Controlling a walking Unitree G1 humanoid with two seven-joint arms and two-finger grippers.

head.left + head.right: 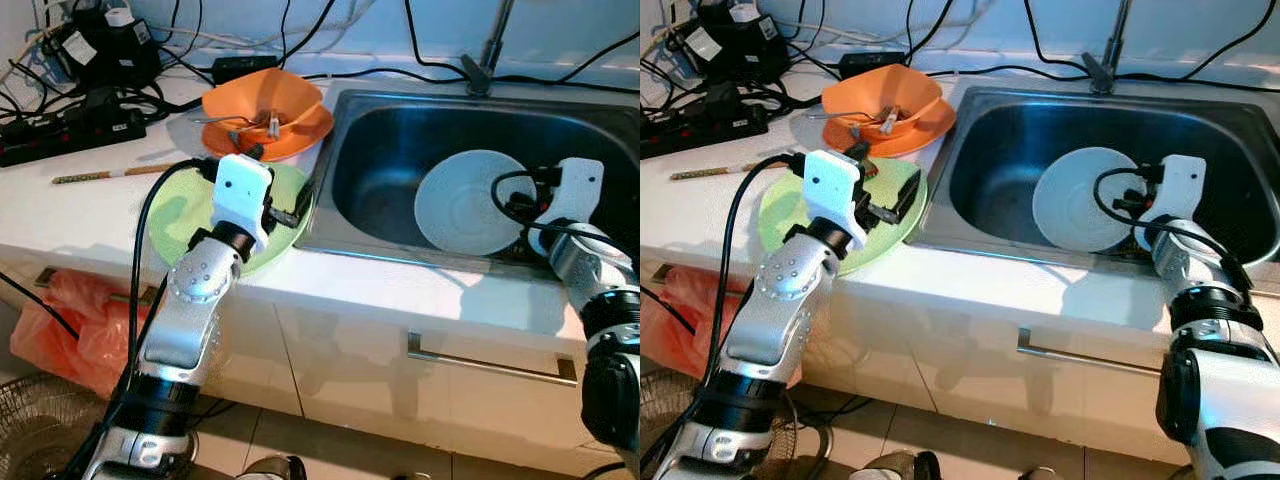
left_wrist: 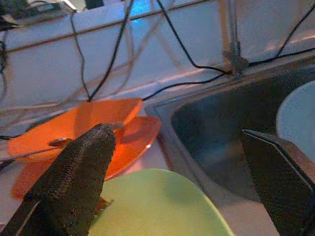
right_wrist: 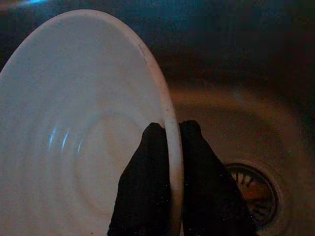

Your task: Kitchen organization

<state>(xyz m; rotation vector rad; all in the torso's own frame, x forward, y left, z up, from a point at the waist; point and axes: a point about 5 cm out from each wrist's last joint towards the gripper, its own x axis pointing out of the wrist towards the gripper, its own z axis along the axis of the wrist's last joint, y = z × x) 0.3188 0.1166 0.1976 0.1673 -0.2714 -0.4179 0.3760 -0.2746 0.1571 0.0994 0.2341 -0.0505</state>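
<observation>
A white plate (image 1: 468, 200) stands tilted inside the steel sink (image 1: 395, 130). My right gripper (image 3: 170, 142) is shut on the white plate (image 3: 78, 128), one black finger on each side of its rim. A light green plate (image 1: 185, 215) lies on the white counter left of the sink. My left gripper (image 2: 177, 162) hovers just above the green plate (image 2: 157, 206), open, with nothing between its fingers (image 2: 74, 172). Behind it an orange bowl (image 1: 265, 100) sits on an orange plate and holds metal cutlery (image 1: 250, 125).
Black power strips and tangled cables (image 1: 70, 70) crowd the back left of the counter. A chopstick (image 1: 110, 174) lies on the counter. The faucet (image 1: 490, 50) rises behind the sink. A drain (image 3: 253, 189) sits below the plate. An orange bag (image 1: 65, 325) hangs under the counter.
</observation>
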